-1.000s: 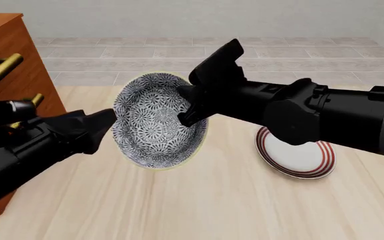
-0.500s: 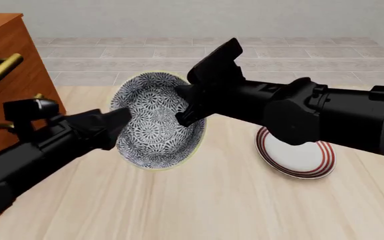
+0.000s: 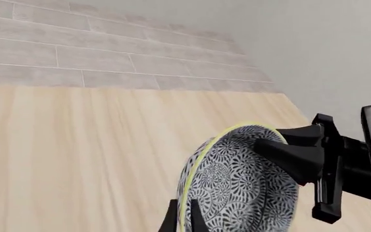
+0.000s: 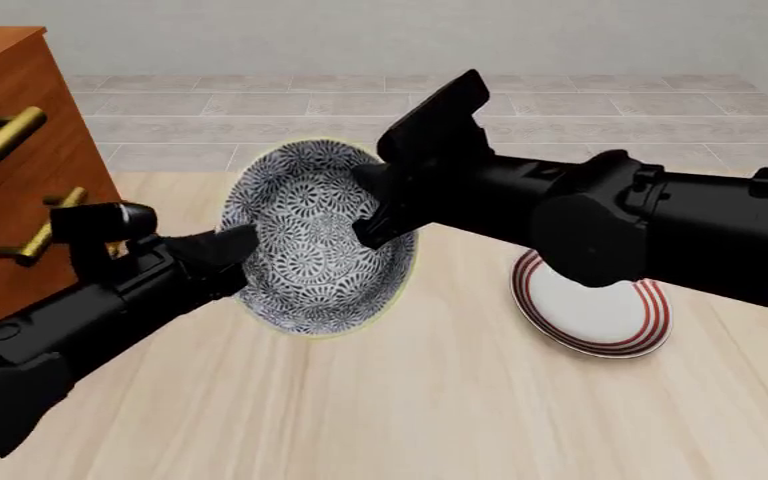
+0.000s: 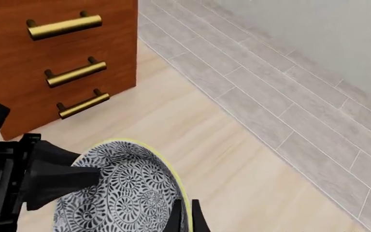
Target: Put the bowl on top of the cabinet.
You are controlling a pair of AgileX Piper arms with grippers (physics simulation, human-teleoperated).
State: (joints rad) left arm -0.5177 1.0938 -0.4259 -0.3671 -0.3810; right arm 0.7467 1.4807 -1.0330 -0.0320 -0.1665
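The blue-and-white patterned bowl hangs tilted on edge above the table, its opening facing the camera. My right gripper is shut on its right rim. From the left, my left gripper clasps the opposite rim. In the left wrist view my fingers straddle the yellowish rim of the bowl, with the right gripper on the far edge. The right wrist view shows the bowl, the left gripper and the reddish-brown cabinet beyond. The cabinet stands at the left edge.
A white plate with red rings lies on the table under the right arm. Brass handles stick out from the cabinet's front, close to the left arm. A grey tiled floor and a wall lie behind the table.
The left arm has swung up and right, and its fingers have come onto the bowl's left rim. The right gripper and the bowl have hardly moved.
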